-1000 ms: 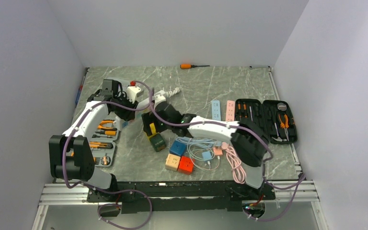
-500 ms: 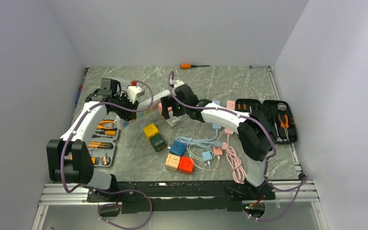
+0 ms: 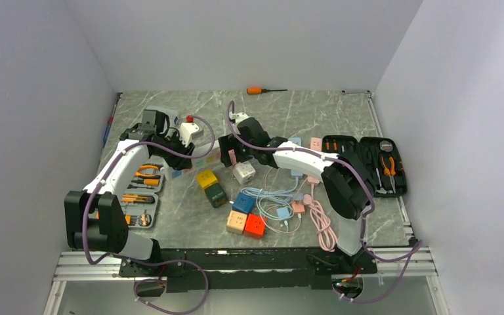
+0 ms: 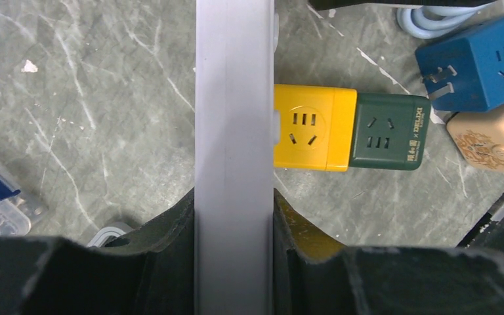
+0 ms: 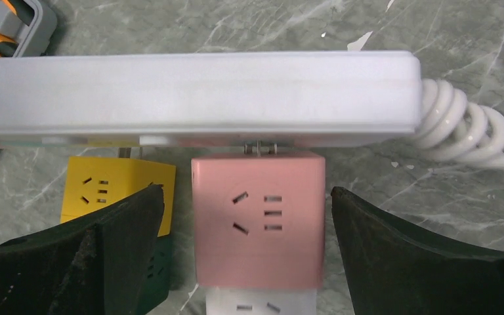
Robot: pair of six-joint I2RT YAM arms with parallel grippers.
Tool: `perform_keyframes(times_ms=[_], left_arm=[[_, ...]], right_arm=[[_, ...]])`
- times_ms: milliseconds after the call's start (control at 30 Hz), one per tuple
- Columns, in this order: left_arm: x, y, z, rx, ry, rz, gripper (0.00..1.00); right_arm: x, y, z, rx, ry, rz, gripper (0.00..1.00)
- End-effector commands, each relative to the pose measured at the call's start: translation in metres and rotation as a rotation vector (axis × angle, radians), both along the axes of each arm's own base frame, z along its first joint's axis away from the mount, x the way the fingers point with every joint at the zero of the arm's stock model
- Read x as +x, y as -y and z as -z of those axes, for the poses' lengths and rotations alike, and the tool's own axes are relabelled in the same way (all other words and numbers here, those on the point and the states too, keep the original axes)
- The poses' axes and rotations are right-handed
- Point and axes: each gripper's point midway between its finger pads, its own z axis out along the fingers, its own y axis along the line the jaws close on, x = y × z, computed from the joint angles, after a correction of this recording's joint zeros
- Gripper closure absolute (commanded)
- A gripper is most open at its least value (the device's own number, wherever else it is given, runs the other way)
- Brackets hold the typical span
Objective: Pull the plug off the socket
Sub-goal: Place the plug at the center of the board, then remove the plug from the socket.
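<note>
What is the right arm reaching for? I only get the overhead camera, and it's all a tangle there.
Observer: Its wrist camera shows a pink cube adapter plugged into the white power strip. The right fingers stand open on either side of the cube, not touching it.
Visitor: Is the plug out?
Observer: Not fully. Its metal pins show in a thin gap between the cube and the strip.
Visitor: And the left arm?
Observer: Its wrist camera shows the left fingers clamped on the strip's two long sides.
</note>
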Motion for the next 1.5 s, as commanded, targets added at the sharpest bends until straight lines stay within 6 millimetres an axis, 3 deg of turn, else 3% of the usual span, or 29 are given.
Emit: perform_keyframes(times_ms=[0,200,333,567,700,800,1000,1133,1267,1467], left_arm=[[0.009,0.028,-0.050,-0.145,0.161,0.101,1.00],[0.009,0.033,-0.060,-0.165,0.165,0.110,1.00],[0.007,0.035,-0.064,-0.174,0.178,0.115,1.00],[0.009,0.035,-0.068,-0.175,0.199,0.108,1.00],[0.025,0.027,-0.056,-0.098,0.218,0.042,1.00],[0.043,0.019,-0.045,-0.023,0.236,-0.023,1.00],[0.084,-0.002,-0.035,0.094,0.292,-0.147,1.00],[0.103,0.002,-0.030,0.137,0.298,-0.144,1.00],[0.111,0.008,-0.022,0.146,0.295,-0.124,1.00],[0.104,0.033,-0.006,0.092,0.253,-0.037,1.00]], right_arm=[[0.011,-0.016,-0.014,0.056,0.042,-0.022,0.00],[0.011,-0.019,0.001,0.054,0.010,-0.018,0.02],[0.013,-0.020,0.010,0.028,-0.003,-0.015,0.12],[0.016,-0.014,0.001,0.028,0.031,0.007,0.52],[0.014,-0.009,-0.009,0.040,0.053,0.022,0.72],[0.011,-0.003,-0.008,0.020,0.048,0.032,0.98],[-0.001,0.012,0.006,-0.003,0.022,0.050,1.00],[-0.009,0.024,0.015,-0.020,0.012,0.071,1.00],[-0.013,0.034,0.018,-0.032,0.011,0.093,1.00],[-0.008,0.036,0.016,-0.034,0.020,0.109,1.00]])
